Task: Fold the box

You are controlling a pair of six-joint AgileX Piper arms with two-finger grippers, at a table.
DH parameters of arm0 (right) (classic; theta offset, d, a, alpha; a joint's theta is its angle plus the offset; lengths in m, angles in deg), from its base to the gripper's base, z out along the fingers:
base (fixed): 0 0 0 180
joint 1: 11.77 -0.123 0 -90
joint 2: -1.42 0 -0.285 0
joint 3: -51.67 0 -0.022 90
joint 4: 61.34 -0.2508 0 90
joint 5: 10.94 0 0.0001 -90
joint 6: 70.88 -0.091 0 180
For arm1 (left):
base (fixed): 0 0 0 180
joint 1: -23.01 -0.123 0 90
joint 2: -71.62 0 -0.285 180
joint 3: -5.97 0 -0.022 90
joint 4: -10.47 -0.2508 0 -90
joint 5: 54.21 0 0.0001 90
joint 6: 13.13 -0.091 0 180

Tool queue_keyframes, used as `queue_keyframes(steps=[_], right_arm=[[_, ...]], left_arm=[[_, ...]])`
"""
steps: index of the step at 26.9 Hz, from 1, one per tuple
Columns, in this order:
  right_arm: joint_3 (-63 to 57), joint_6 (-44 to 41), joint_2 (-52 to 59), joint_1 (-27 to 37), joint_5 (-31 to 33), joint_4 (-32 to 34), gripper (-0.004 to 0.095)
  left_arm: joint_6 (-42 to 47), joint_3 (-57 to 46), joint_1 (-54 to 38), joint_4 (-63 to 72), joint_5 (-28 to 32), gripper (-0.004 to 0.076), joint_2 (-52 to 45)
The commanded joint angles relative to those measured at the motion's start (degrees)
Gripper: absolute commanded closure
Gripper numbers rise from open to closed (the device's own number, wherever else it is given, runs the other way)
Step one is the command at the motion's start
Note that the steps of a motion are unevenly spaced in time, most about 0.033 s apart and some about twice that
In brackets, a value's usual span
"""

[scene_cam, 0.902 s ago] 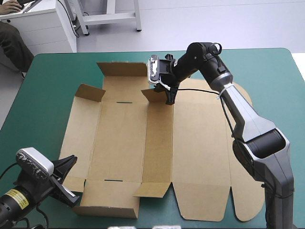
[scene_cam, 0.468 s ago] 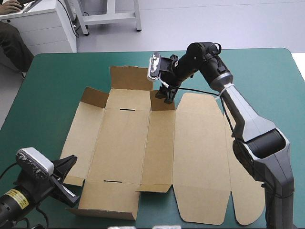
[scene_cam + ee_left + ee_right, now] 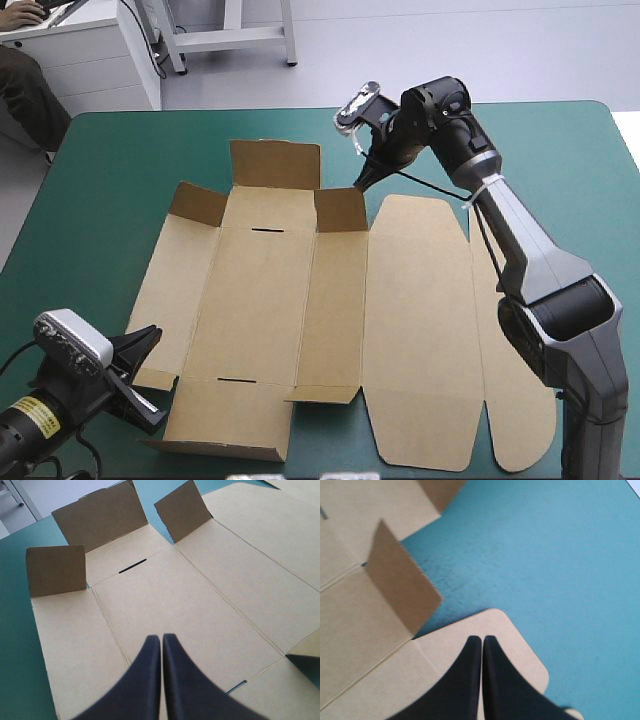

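- The left end effector [image 3: 161, 638] had its black fingers pressed together into one point, with nothing between them. It hung over the near end of the box [image 3: 200, 600], aimed along the middle panels.
- The right end effector [image 3: 482, 639] was closed on nothing as well. It was poised over the rounded far corner of the lid panel [image 3: 515, 650]; it did not touch the board.
- The brown box [image 3: 260, 300] lay mostly flat in the middle of the desk [image 3: 100, 180].
- At its far end the back flap [image 3: 275, 163] stood up, with a small flap raised on either side of it.
- The front flap [image 3: 225, 420] at the near end was lifted slightly.
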Motion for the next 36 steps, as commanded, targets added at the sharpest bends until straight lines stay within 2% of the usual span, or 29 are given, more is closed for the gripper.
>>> queue_keyframes(steps=[1, 3, 5, 11, 15, 29, 36], right_arm=[[1.9, -13.5, 4.3, 2.7, 0.1, 9.5, 0.0928], [1.8, -19.9, 4.6, 4.9, 0.8, 11.8, 0.0928], [1.8, -23.9, 5.3, 7.8, 0.8, 10.1, 0.0928], [1.8, -22.4, 9.0, 14.9, 0.8, 0.1, 0.0928], [-0.8, -22.2, 12.8, 17.4, 0.8, -0.2, 0.0928], [-35.7, -17.2, 35.6, 19.1, 0.4, -0.9, 0.0928], [-55.0, -17.2, 54.8, 19.1, -2.5, -2.8, 0.0928]], left_arm=[[-0.1, 2.0, 0.3, 0.0, 4.1, 0.0731, 0.8], [-0.1, 2.0, 0.3, 0.0, 4.1, 0.0731, 0.8], [-0.1, 2.0, 0.3, 0.0, 4.1, 0.0731, 0.8], [-0.1, 2.0, 0.3, 0.0, 4.2, 0.0731, 0.8], [-0.1, 2.0, 0.3, -0.5, 4.2, 0.0731, 0.8], [-0.1, 2.0, 0.3, -1.3, 4.1, 0.0731, 0.8], [-0.1, 2.0, 0.3, -1.3, 4.1, 0.0731, 0.8]])
